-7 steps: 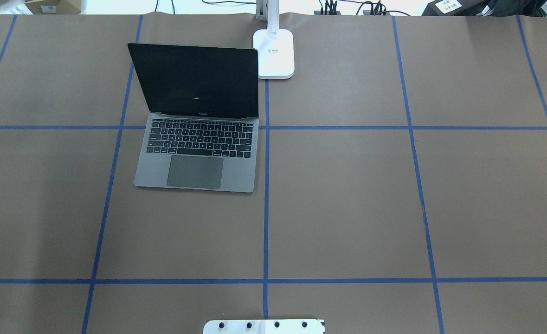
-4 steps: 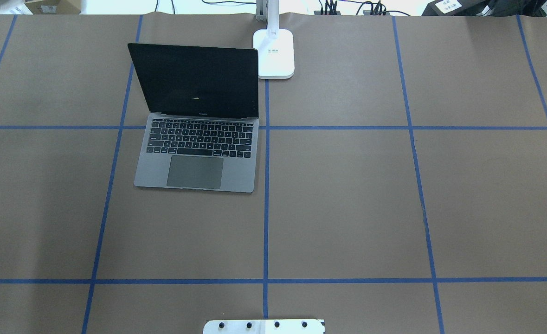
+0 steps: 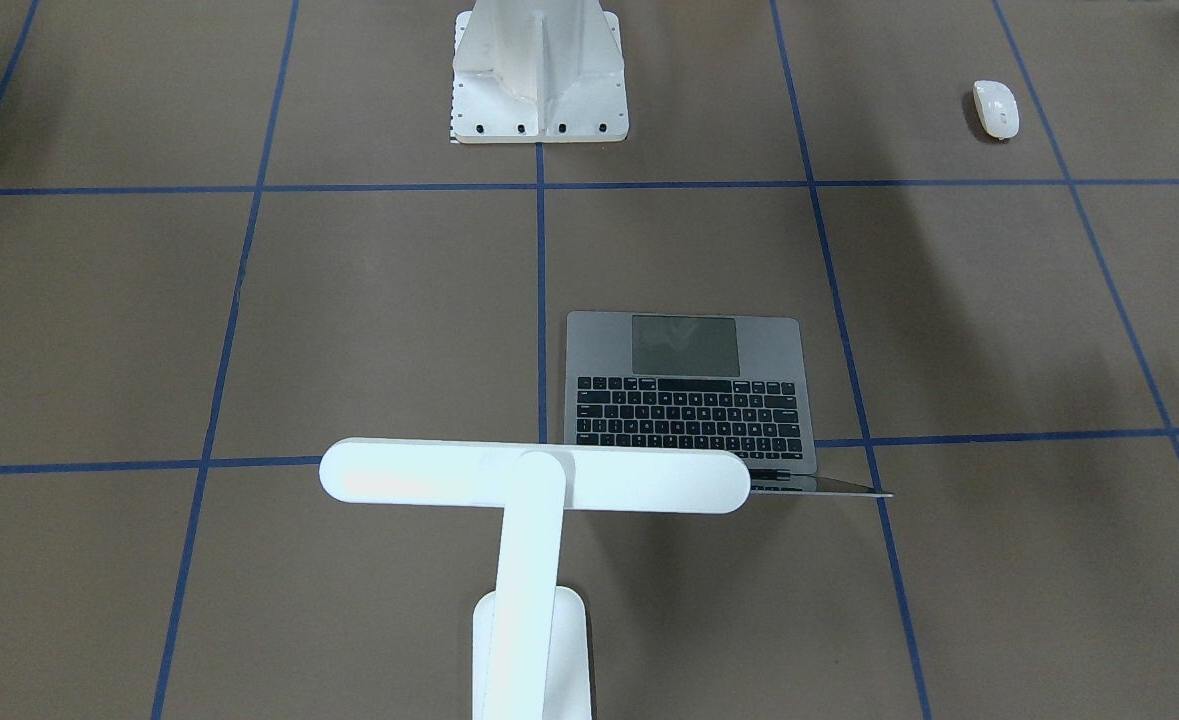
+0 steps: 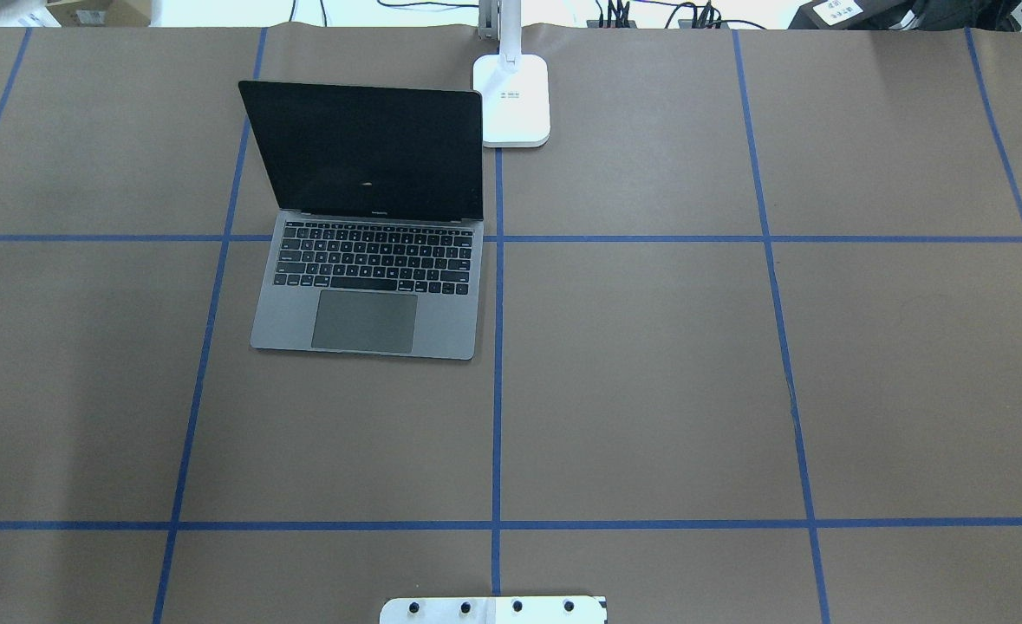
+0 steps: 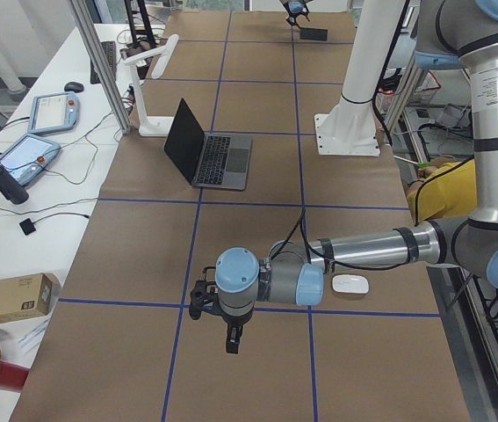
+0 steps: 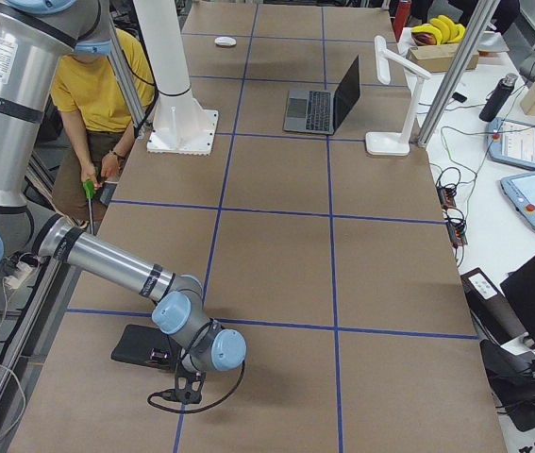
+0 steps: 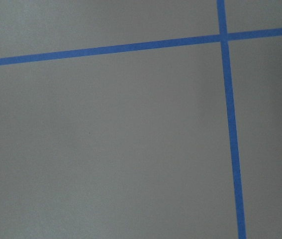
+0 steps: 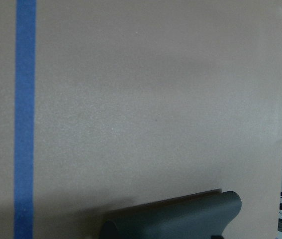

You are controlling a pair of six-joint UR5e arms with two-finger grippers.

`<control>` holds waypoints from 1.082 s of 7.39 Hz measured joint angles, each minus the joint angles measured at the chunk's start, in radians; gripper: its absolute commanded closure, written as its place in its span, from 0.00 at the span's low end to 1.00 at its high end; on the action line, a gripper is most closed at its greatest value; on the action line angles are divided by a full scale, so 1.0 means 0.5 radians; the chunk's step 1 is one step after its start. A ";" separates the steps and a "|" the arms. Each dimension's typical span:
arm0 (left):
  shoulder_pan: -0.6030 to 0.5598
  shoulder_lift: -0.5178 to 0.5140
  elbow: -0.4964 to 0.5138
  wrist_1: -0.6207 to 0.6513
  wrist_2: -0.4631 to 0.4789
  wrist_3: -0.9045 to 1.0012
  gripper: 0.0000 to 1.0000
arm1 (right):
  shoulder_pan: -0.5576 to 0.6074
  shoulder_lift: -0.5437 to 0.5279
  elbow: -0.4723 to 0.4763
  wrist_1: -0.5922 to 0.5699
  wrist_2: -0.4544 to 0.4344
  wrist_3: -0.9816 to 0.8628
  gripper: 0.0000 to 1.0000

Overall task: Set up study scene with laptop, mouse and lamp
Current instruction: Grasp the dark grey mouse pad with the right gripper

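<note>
The mouse (image 3: 995, 108) lies alone in the upper right of the front-facing view. It is well apart from the laptop (image 3: 689, 390), which stands open at the centre, and from the lamp (image 3: 534, 475) at the bottom centre. I judge the mouse to be light, hard and rather slippery because of its glossy shell. A hold across its two long sides, low near the table, seems safest.

A small wordmark sits under the laptop screen and there are marks on the lamp base, but both are too small to read.

The left gripper (image 5: 233, 338) hangs over bare table paper, low in the left side view. The right gripper (image 6: 188, 387) is at the lower left of the right side view, beside a black pad (image 6: 140, 347). I cannot tell whether either one is released or clenched.
</note>
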 measured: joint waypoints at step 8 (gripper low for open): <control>0.000 0.000 0.000 0.000 -0.004 0.031 0.00 | -0.058 0.016 -0.025 -0.004 0.010 0.065 0.31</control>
